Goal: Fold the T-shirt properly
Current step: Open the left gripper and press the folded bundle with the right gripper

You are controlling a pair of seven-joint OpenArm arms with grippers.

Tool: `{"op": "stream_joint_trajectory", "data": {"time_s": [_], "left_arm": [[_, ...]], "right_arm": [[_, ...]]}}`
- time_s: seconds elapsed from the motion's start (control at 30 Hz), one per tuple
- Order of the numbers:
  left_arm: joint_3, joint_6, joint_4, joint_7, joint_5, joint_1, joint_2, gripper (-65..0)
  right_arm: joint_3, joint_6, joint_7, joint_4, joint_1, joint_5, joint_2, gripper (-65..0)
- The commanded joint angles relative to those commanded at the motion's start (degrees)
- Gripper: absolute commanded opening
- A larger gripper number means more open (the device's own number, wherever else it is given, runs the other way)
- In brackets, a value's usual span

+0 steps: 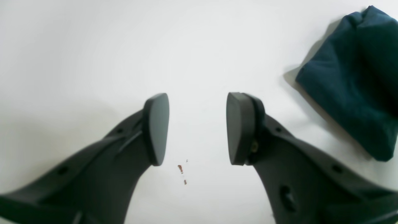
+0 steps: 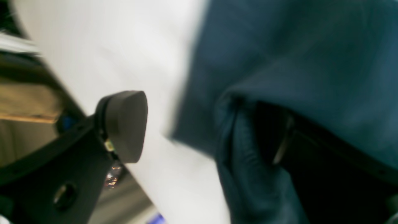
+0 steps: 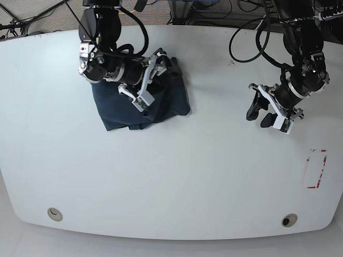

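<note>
The dark navy T-shirt lies as a bunched, roughly folded bundle at the table's back left. My right gripper sits over its right half, open. In the right wrist view one pad hangs over bare white table, while the other finger is wrapped in a fold of the T-shirt, and that view is blurred. My left gripper is far off at the right, open over bare table with nothing between its fingers. A corner of the T-shirt shows at the upper right of the left wrist view.
A red outlined rectangle is marked near the table's right edge. Small red-brown specks dot the table under my left gripper. Two round grommets sit near the front edge. Cables run along the back.
</note>
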Motion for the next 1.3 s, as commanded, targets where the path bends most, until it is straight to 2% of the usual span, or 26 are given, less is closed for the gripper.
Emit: {"op": "stream_joint_trajectory", "data": {"time_s": [0.13,0.2,0.37,0.5,0.7,1.03,1.13,1.2,1.3], "left_arm": [[-0.09,0.0,0.0,0.0,0.0,0.0,-0.09,-36.9],[-0.09,0.0,-0.09,0.0,0.09,-0.18,-0.09,-36.9],[0.0,0.0,0.0,0.0,0.0,-0.09,-0.09,-36.9],[0.09,0.0,-0.35,-0.09,0.26,-0.18,-0.09,-36.9],[0.18,0.0,-0.44,-0.09,0.26,-0.09,-0.09,-36.9],[0.18,0.0,-0.44,-0.09,0.35,0.0,-0.09,-36.9],[0.18,0.0,-0.26,0.0,0.35,0.18,-0.09,-36.9],[0.18,0.0,-0.26,0.0,0.35,0.18,-0.09,-36.9],[0.18,0.0,-0.26,0.0,0.35,0.53,-0.09,-36.9]], "right_arm": [[-0.35,0.0,0.0,3.87,-0.53,0.0,0.26,-15.1],[0.26,0.0,0.35,4.4,-0.53,0.09,1.67,-15.1],[5.89,0.31,0.35,4.4,0.7,0.44,4.13,-15.1],[6.77,0.31,0.35,4.4,1.32,0.44,6.42,-14.9],[1.85,0.31,1.76,2.99,5.01,-0.53,6.42,-14.7],[-7.47,0.18,8.35,-10.2,11.43,-9.76,4.22,-15.5],[-9.76,0.18,11.34,-13.8,12.4,-11.34,4.13,-25.2],[-10.46,0.09,13.19,-16.44,13.8,-12.31,3.96,-37.9],[-10.29,0.0,13.89,-19.16,15.74,-12.66,2.46,-51.0]]}}
